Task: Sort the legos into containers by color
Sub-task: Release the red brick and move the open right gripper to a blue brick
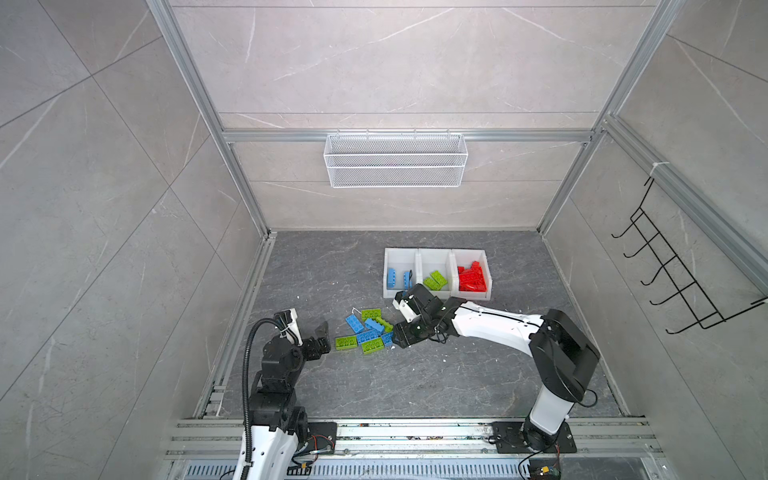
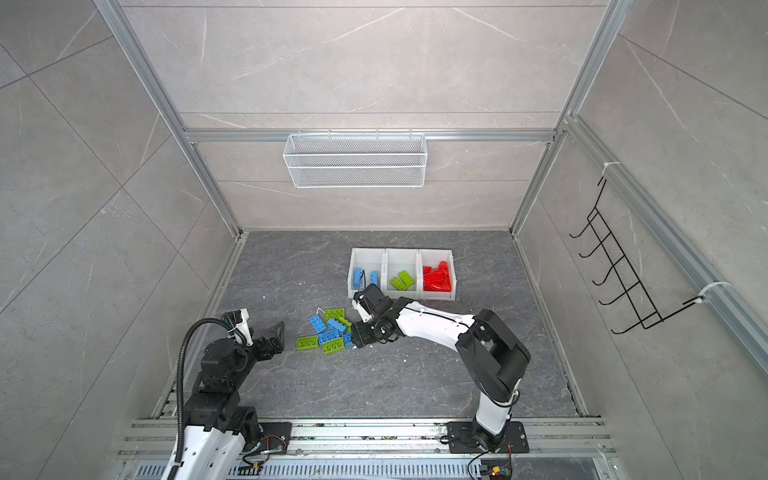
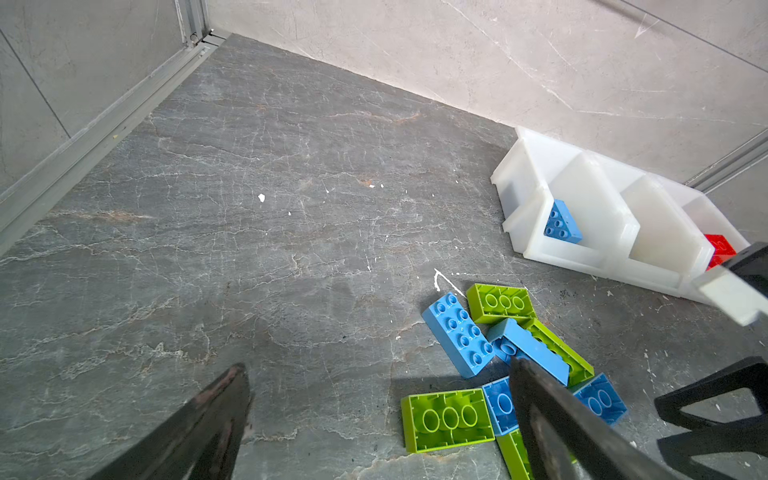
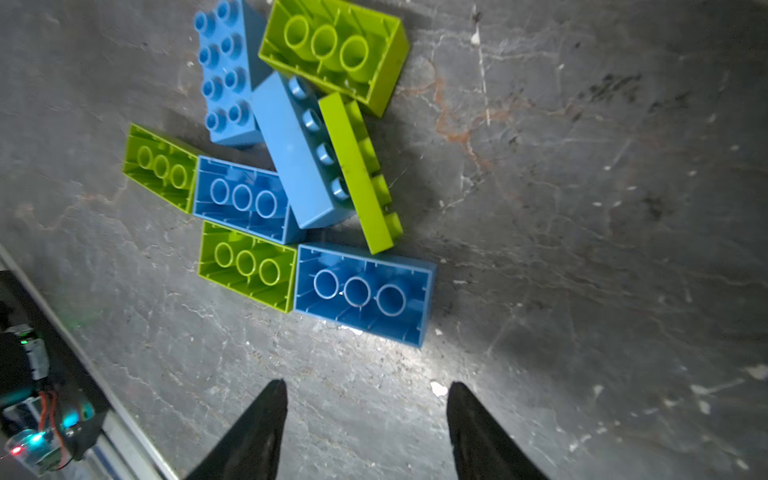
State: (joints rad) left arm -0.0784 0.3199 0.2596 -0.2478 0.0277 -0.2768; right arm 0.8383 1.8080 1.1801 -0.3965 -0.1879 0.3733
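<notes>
Right wrist: blue, lime legos (image 4: 299, 149)

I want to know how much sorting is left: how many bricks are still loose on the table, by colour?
Blue bricks: 4
Green bricks: 4
Red bricks: 0 loose; those in view lie in a bin
Total loose: 8

Loose blue and green legos (image 1: 346, 342) lie clustered near the containers (image 1: 401, 249) (reds binned); several upturned.
</notes>
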